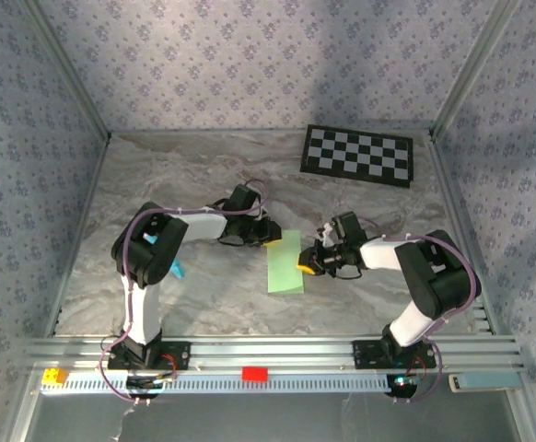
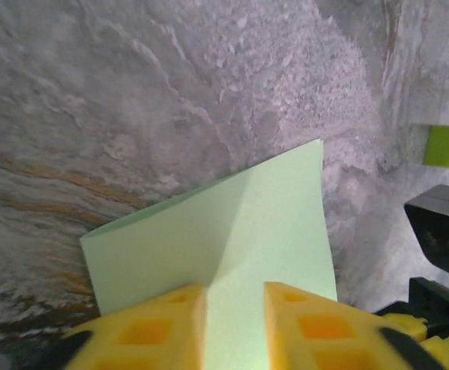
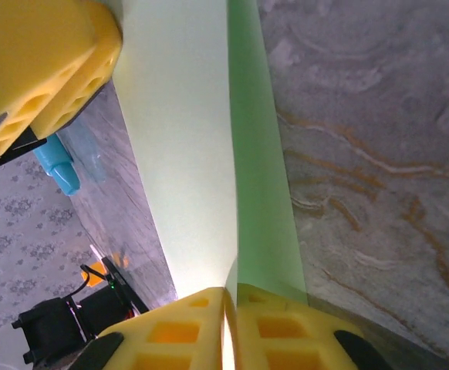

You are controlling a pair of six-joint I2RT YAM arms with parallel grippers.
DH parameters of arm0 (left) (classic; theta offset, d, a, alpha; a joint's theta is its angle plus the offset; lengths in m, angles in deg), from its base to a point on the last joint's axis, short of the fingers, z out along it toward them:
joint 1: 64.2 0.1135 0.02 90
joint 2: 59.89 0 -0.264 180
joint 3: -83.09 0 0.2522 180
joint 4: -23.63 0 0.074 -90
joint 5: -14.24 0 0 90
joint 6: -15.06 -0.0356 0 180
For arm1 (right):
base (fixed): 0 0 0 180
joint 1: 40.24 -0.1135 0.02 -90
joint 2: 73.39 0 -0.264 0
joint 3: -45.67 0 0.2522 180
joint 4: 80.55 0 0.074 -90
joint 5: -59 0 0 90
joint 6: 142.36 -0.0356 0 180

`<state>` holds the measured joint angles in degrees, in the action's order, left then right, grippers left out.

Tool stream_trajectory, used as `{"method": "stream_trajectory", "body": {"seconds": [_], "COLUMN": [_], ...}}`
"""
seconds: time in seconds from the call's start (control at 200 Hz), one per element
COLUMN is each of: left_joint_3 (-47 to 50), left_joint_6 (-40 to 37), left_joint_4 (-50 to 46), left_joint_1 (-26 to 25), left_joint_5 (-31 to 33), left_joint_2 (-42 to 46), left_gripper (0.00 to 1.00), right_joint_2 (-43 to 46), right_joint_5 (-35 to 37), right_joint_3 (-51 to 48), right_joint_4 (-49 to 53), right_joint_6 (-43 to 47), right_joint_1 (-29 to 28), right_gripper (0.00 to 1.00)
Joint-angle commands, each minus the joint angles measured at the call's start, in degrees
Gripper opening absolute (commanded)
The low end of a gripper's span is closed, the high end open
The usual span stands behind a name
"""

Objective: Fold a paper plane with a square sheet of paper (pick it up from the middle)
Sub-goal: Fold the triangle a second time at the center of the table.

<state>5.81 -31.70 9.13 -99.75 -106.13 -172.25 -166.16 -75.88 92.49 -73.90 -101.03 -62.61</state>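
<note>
In the top view the left arm (image 1: 148, 249) is seen rising from its base at the lower left. It is bent sharply at the elbow, and its forearm is stretched rightward toward the centre of the frame. The left gripper (image 1: 270, 238) is placed at the upper left corner of the sheet of paper (image 1: 285, 265). In the left wrist view its yellow fingers (image 2: 155, 327) are set slightly apart – a narrow gap – and the pale green paper (image 2: 232, 231) is seen running through that gap, so no firm pinch is shown.

The sheet is found just right of centre on the marbled table (image 1: 185, 175). It is doubled into a tall narrow strip, tilted slightly.

The right arm (image 1: 434, 276) is bent likewise, with its forearm directed leftward. The right gripper (image 1: 307, 264) is pressed against the strip's right edge. In the right wrist view its fingers (image 3: 170, 335) are brought together on the folded edge of the paper (image 3: 186, 154) – only a thin slit is left between them.

Counted left to right:
- one yellow brick (image 1: 54, 376) on the rail (image 1: 342, 348)
- one cyan stick (image 1: 176, 270)
- one red brick (image 1: 254, 373)
- one sheet
- one checkerboard (image 1: 358, 154) at the upper right
- two arms and two grippers

One lime-green block (image 2: 446, 145) is noted at the right edge of the left wrist view.
</note>
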Motion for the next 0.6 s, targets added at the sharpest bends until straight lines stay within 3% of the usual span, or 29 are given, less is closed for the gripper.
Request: {"method": "stream_trajectory", "body": {"seconds": [0.0, 0.16, 0.455, 0.595], "left_joint_3": [0.80, 2.97, 12.80, 18.25], "left_joint_6": [-1.84, -3.46, -5.00, -4.15], "left_joint_4": [-2.76, -4.34, -3.90, -1.59], "left_joint_1": [-0.01, -1.04, -7.25, -8.83], "left_joint_5": [2.96, 6.32, 19.02, 23.36], "left_joint_2": [4.61, 11.05, 24.34, 30.25], "left_gripper": [0.33, 0.44, 0.43, 0.41], "right_joint_2": [-0.01, 0.75, 3.77, 3.83], "right_joint_5": [-1.10, 0.34, 6.41, 4.72], "right_joint_3": [-0.17, -0.83, -4.00, -1.80], "right_joint_4": [-1.63, -2.17, -7.59, -5.85], "right_joint_6": [-0.60, -2.77, -12.41, -10.05], "right_joint_1": [0.32, 0.33, -0.72, -2.55], "right_gripper": [0.09, 0.07, 0.06, 0.12]}}
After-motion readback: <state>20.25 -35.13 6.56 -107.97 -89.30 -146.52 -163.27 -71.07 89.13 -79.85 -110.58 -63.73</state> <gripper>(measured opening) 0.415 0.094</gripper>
